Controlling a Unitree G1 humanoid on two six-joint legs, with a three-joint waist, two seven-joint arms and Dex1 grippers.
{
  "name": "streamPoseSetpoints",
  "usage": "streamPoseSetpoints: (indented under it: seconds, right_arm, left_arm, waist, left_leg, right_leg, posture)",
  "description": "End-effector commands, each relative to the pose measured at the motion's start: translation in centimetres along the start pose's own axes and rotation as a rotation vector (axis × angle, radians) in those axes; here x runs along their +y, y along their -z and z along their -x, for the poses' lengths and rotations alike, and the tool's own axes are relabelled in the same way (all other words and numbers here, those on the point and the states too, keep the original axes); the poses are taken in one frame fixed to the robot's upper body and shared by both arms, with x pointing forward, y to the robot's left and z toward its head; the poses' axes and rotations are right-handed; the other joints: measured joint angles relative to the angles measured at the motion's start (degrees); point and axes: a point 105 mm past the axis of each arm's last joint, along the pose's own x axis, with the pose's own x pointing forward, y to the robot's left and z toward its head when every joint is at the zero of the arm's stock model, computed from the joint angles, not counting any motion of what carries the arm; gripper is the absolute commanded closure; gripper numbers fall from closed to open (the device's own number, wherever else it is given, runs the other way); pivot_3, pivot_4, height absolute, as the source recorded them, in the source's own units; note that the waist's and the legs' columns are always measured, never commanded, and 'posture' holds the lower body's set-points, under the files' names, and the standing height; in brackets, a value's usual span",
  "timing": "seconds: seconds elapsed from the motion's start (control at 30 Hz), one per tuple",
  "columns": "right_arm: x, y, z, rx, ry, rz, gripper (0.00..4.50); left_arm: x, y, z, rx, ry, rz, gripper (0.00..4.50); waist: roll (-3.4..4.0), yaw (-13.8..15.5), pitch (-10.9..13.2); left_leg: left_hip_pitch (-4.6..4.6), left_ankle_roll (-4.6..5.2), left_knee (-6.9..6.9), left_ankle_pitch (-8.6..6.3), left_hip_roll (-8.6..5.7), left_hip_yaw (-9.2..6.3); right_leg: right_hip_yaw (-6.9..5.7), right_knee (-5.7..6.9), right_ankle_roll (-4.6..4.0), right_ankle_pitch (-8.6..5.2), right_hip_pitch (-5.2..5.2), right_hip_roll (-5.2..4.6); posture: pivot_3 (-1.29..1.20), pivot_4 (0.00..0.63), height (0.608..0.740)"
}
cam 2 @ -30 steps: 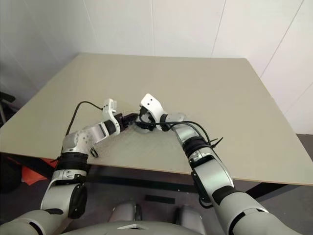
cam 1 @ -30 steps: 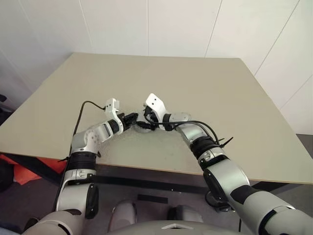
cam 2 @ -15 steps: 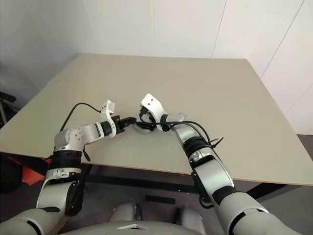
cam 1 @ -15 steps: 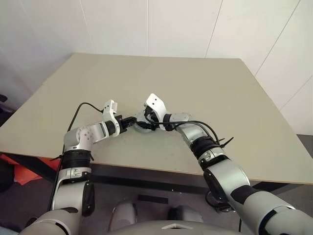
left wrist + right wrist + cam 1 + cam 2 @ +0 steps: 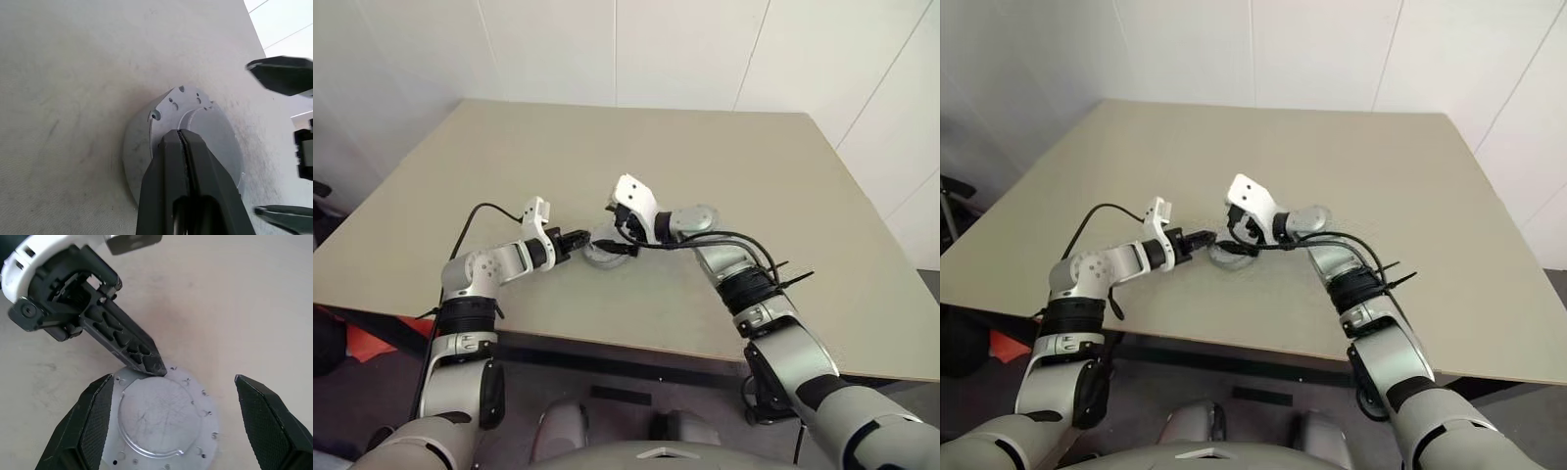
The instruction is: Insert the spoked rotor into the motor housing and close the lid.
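Two grippers meet over the motor housing [image 5: 159, 428]: left gripper [image 5: 185, 142] pinched together, pressing the lid [image 5: 155, 417]; right gripper [image 5: 178, 418] spread wide above, apparently ready to close.

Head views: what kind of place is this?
Probably a bare lab or test room: one plain beige table, white panelled walls, and a lone grey motor part between both grippers.

A beige table [image 5: 724, 176] with a dark near edge stands against white panelled walls [image 5: 675, 49], with something orange-red [image 5: 372, 343] on the floor at near left.
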Motion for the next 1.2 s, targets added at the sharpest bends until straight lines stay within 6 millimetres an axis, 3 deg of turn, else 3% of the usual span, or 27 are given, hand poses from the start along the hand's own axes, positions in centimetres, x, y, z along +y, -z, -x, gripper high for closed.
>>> streamPoseSetpoints:
  seconds: [0.03, 0.13, 0.2, 0.4, 0.47, 0.53, 0.73, 0.9, 1.2]
  right_arm:
    - [-0.3, -2.9, 1.4, -0.053, -0.011, 0.075, 0.03]
    - [-1.4, -4.0, 2.6, -0.081, 0.031, 0.007, 0.03]
    - [-2.2, -3.6, 3.3, -0.083, 0.060, -0.105, 0.03]
    - [-4.6, 0.9, 6.3, -0.023, 0.099, -0.833, 0.03]
    - [-4.4, 1.9, 6.7, -0.001, 0.081, -1.063, 0.03]
    - [-3.6, 3.2, 6.8, 0.057, 0.068, -1.176, 0.03]
    - [-1.0, 4.6, 5.8, 0.130, -0.008, -1.306, 0.03]
    - [0.8, 4.5, 4.1, 0.119, -0.068, -1.351, 0.03]
    - [1.2, 3.9, 0.8, 0.039, -0.060, -1.402, 0.03]
  left_arm:
    - [0.9, 1.8, -0.4, 0.073, -0.037, 0.033, 4.50]
    - [0.7, 1.8, -0.5, 0.074, -0.022, 0.036, 4.50]
    - [0.5, 1.8, -0.5, 0.075, -0.014, 0.034, 4.50]
    - [0.6, 1.6, -0.3, 0.073, -0.010, 0.025, 4.50]
    - [0.7, 1.6, -0.2, 0.070, -0.011, 0.026, 4.50]
    - [0.8, 1.6, -0.1, 0.070, -0.014, 0.026, 4.50]
    - [0.8, 1.8, 0.0, 0.068, -0.019, 0.023, 4.50]
    - [1.2, 1.8, 0.3, 0.060, -0.033, 0.019, 4.50]
    - [1.1, 1.6, 0.6, 0.056, -0.039, -0.003, 4.50]
  waist:
    - [0.00, -0.02, 0.00]
    - [0.00, -0.09, 0.00]
    - [0.00, -0.06, 0.00]
    - [0.00, 0.10, 0.00]
    - [0.01, 0.08, 0.01]
    - [0.01, 0.16, 0.01]
    - [0.02, 0.51, 0.01]
    - [0.02, 1.14, 0.00]
    - [0.01, 1.21, 0.00]
  left_leg:
    - [-0.01, 0.02, -0.02, -0.01, 0.00, 0.02]
    - [0.00, 0.04, -0.04, -0.03, 0.00, 0.03]
    - [0.02, 0.03, -0.04, -0.02, 0.00, 0.03]
    - [0.02, 0.04, -0.03, -0.02, -0.04, 0.02]
    - [0.02, 0.02, -0.04, -0.01, -0.03, 0.02]
    - [0.01, -0.16, -0.06, 0.09, -0.01, 0.03]
    - [-0.02, -0.22, -0.09, 0.13, 0.01, 0.05]
    - [0.01, -0.27, -0.11, 0.15, 0.03, 0.06]
    - [0.08, -0.36, -0.19, 0.20, 0.02, 0.08]
  right_leg:
    - [0.00, -0.03, 0.02, -0.02, -0.01, 0.00]
    - [0.00, -0.09, 0.05, -0.03, 0.01, 0.00]
    - [0.00, -0.08, 0.15, -0.09, 0.02, 0.00]
    - [0.00, -0.10, 0.04, -0.03, 0.07, -0.02]
    - [0.00, -0.09, 0.03, -0.03, 0.05, 0.00]
    - [0.00, -0.08, 0.02, -0.03, 0.02, 0.02]
    - [-0.01, -0.08, -0.01, -0.05, -0.04, 0.01]
    - [-0.01, -0.05, 0.00, -0.06, -0.05, 0.02]
    - [0.00, -0.04, 0.09, -0.11, -0.03, 0.01]
  posture:
    - [0.00, 0.000, 0.740]
    - [0.00, 0.000, 0.740]
    - [0.00, 0.000, 0.740]
    - [0.00, 0.000, 0.740]
    - [0.00, 0.000, 0.740]
    - [0.00, 0.000, 0.740]
    - [0.00, 0.000, 0.740]
    - [0.00, 0.000, 0.740]
    - [0.00, 0.000, 0.740]
